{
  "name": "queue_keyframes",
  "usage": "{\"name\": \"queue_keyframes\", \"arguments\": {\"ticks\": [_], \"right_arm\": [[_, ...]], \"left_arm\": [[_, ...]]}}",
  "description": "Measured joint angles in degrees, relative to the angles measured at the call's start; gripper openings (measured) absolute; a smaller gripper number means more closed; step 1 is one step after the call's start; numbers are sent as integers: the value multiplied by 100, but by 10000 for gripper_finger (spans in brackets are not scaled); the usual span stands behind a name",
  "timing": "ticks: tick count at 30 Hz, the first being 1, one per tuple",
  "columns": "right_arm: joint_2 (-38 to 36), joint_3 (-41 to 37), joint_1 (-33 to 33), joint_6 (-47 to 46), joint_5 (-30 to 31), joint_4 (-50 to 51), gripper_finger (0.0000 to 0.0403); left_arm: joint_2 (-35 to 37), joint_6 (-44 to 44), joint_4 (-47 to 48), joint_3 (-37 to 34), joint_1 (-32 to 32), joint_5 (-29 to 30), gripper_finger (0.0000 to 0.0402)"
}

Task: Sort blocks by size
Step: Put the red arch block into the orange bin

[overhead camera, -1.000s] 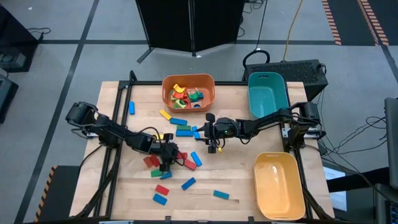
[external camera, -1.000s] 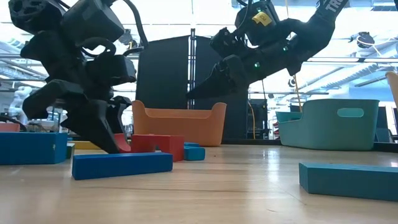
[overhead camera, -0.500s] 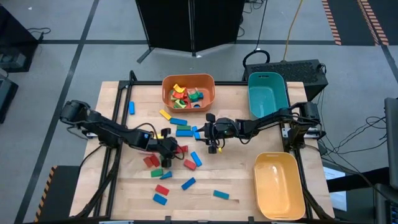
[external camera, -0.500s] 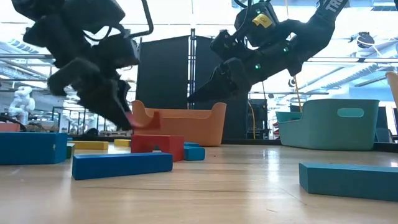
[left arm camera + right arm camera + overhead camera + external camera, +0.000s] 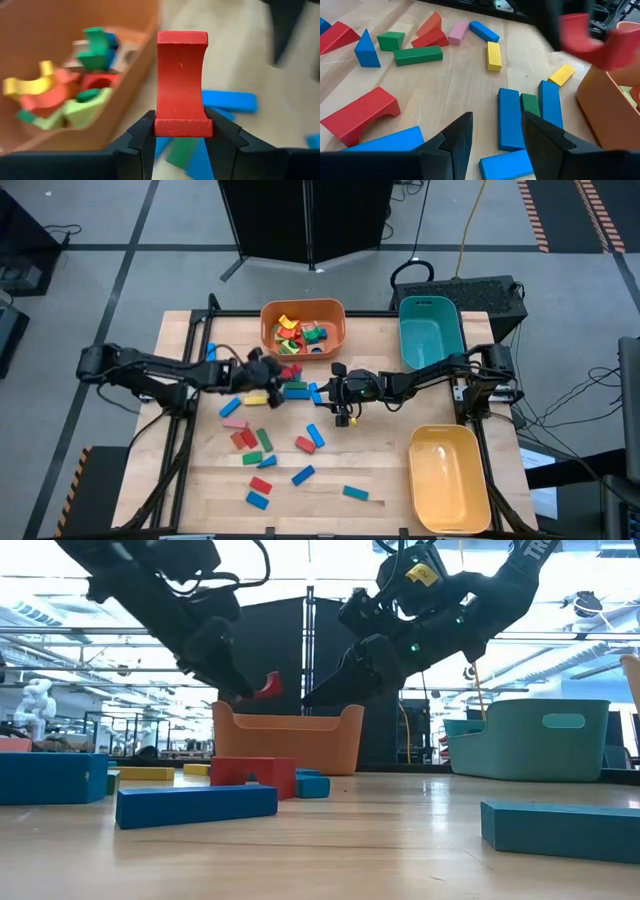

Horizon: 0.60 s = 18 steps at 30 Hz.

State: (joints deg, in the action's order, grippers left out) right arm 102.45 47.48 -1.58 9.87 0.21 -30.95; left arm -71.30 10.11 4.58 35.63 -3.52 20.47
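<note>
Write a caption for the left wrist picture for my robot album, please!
The left gripper holds a red arch-shaped block upright in its jaws, beside the orange bin of colourful blocks.

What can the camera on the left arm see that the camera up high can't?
Only the left wrist view shows the red block's curved, arch-like shape, squeezed between the left pincer's fingers, close beside the orange bin.

Only the high view shows the whole table: the teal bin, the yellow bin, and the right pincer waiting open mid-table.

Both show the orange bin holding mixed blocks, and blue blocks on the wood.
</note>
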Motion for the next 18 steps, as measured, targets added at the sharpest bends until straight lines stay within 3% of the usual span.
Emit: {"name": "queue_keyframes", "arguments": {"ticks": [10, 18], "right_arm": [[0, 0, 0, 0, 0, -56, 157], [0, 0, -32, -20, 0, -23, 157]], "left_arm": [[-308, -458, 788, 1060, -1303, -8, 128], [-1186, -793, 1167, 1986, -1969, -111, 128]]}}
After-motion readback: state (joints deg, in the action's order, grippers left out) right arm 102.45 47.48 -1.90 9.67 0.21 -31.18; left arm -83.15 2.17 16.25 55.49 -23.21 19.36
